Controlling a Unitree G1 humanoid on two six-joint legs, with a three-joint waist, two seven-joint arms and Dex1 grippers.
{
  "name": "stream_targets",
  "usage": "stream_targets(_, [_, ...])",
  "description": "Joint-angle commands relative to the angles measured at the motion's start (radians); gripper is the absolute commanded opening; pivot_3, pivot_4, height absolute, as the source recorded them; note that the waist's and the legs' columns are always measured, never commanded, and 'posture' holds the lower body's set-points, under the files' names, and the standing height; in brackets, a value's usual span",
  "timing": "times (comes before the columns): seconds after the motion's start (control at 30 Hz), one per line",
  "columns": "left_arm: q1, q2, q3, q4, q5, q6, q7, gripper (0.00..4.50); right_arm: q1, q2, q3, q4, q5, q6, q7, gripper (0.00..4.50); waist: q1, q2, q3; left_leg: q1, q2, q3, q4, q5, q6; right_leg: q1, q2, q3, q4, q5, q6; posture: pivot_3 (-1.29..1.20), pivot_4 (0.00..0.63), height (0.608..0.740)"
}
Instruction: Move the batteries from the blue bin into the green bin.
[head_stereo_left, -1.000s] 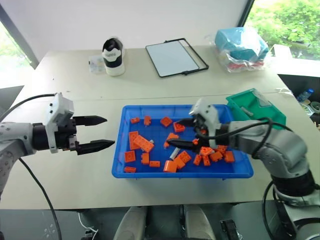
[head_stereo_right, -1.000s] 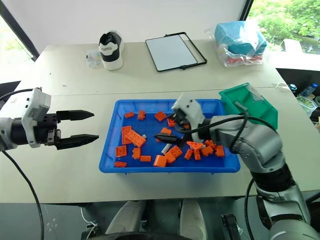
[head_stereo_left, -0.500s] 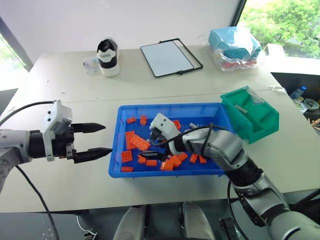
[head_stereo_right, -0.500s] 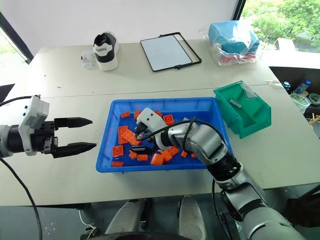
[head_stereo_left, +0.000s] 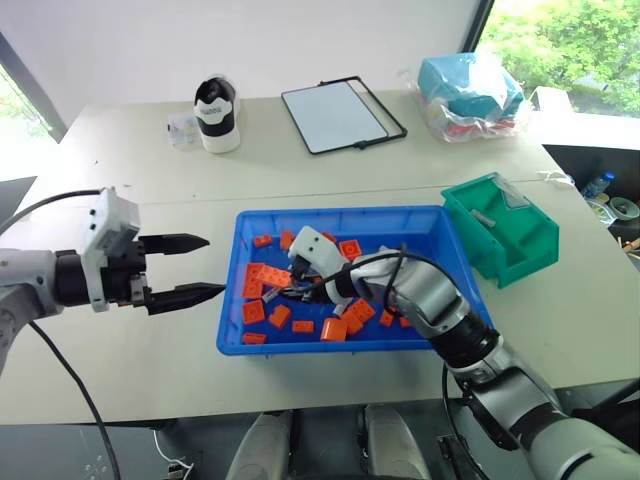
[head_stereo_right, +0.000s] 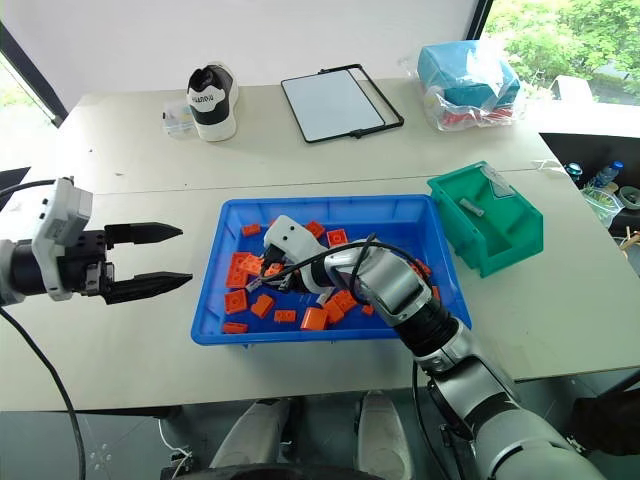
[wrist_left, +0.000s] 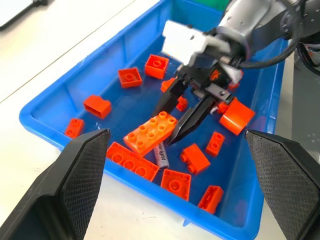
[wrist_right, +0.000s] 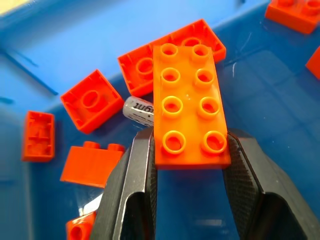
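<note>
Our right arm reaches across into the blue bin (head_stereo_left: 440, 225), and the right gripper (wrist_right: 190, 150) has its fingers (wrist_right: 137, 170) closed partway onto both sides of a long orange eight-stud brick (wrist_right: 190, 107). A battery (wrist_right: 139, 109) lies on the bin floor just beyond and under that brick, with dark lettering on it that we can't fully read. Our left gripper (head_stereo_left: 178, 269) hovers over the surface beside the bin, fingers spread wide, holding nothing. The green bin (head_stereo_left: 500, 240) sits just past the blue bin's far end with one battery (head_stereo_right: 472, 207) in it.
</note>
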Motion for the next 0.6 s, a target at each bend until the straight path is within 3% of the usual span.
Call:
stream_targets(0.03, [-0.039, -0.002, -0.007, 0.009, 0.002, -0.02, 0.005, 4.5, -0.037, -0.005, -0.041, -0.02, -0.009, -0.012, 0.017, 1.21, 0.0, 0.0, 0.0, 0.0, 0.0, 0.0, 0.0, 0.0, 0.0, 0.0, 0.0, 0.0, 0.001, 0.0, 0.0, 0.0, 0.15, 0.731])
stream_targets(0.3, [-0.098, -0.02, -0.045, 0.031, 0.016, -0.027, 0.013, 4.5, -0.099, -0.03, -0.029, 0.247, -0.145, -0.2, 0.048, 1.21, -0.001, 0.0, 0.0, 0.002, 0.0, 0.0, 0.0, 0.001, -0.002, 0.0, 0.0, 0.0, 0.005, 0.0, 0.0, 0.0, 0.15, 0.731])
stream_targets(0.37, [-0.109, -0.023, -0.05, 0.036, 0.016, -0.029, 0.015, 4.5, -0.112, -0.034, -0.036, 0.301, -0.165, -0.23, 0.066, 2.25, -0.001, 0.0, 0.0, 0.002, 0.0, 0.0, 0.0, 0.001, -0.002, 0.0, 0.0, 0.0, 0.006, 0.0, 0.0, 0.0, 0.15, 0.731])
stream_targets(0.5, [-0.121, -0.025, -0.049, 0.039, 0.011, -0.024, 0.019, 4.5, -0.133, -0.04, -0.036, 0.296, -0.188, -0.318, 0.138, 3.91, -0.002, 0.0, 0.0, 0.003, 0.0, 0.0, 0.0, 0.001, -0.002, 0.0, 0.0, 0.0, 0.006, 0.0, 0.0, 0.0, 0.15, 0.731])
stream_targets(0.6, [-0.117, -0.027, -0.044, 0.033, 0.008, -0.021, 0.023, 4.5, -0.152, -0.026, -0.05, 0.27, -0.17, -0.388, 0.211, 3.91, -0.003, 0.0, 0.0, 0.003, 0.0, 0.0, 0.0, 0.001, -0.002, 0.0, 0.0, 0.0, 0.007, 0.0, 0.0, 0.0, 0.15, 0.731])
